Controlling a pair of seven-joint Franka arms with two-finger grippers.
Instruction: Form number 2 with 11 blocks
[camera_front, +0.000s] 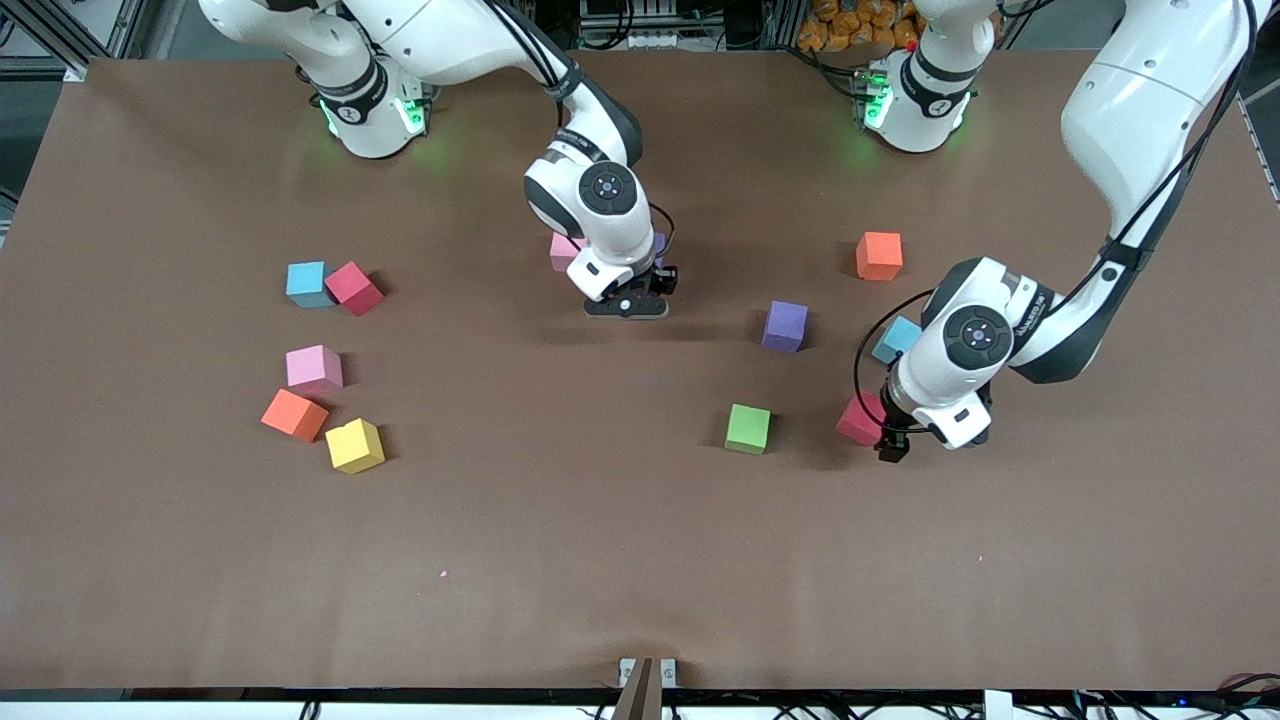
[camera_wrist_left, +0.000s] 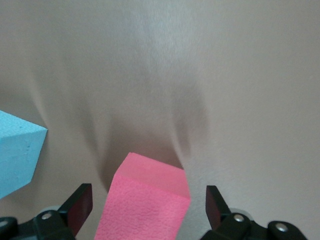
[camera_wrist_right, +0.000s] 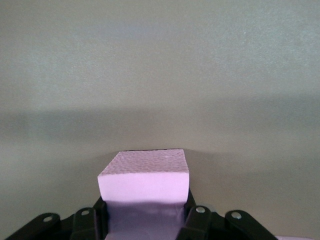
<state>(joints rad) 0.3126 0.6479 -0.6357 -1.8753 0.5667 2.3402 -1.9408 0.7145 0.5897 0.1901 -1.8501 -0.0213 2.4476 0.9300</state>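
Centrally, the right gripper (camera_front: 628, 303) is clenched on a purple block (camera_wrist_right: 145, 175), low over the table (camera_front: 600, 520) beside a pink block (camera_front: 563, 250). The left gripper (camera_front: 893, 440), fingers released, straddles a red-pink block (camera_wrist_left: 147, 205) near a light blue block (camera_front: 897, 338). 11 loose blocks lie scattered around; no number 2 is formed yet.

Toward the right arm's end of the worktop (camera_front: 150, 560) lie five blocks: a touching pair (camera_front: 307, 284), and three loose blocks (camera_front: 314, 368) nearer the front edge. Over the middle, the right end effector (camera_front: 627, 305) grips a held block (camera_wrist_right: 144, 175), with another block (camera_front: 561, 252) just beside it. Five more lie toward the left arm's end, and the left end effector (camera_wrist_left: 149, 207) straddles one, the straddled block (camera_front: 857, 418).
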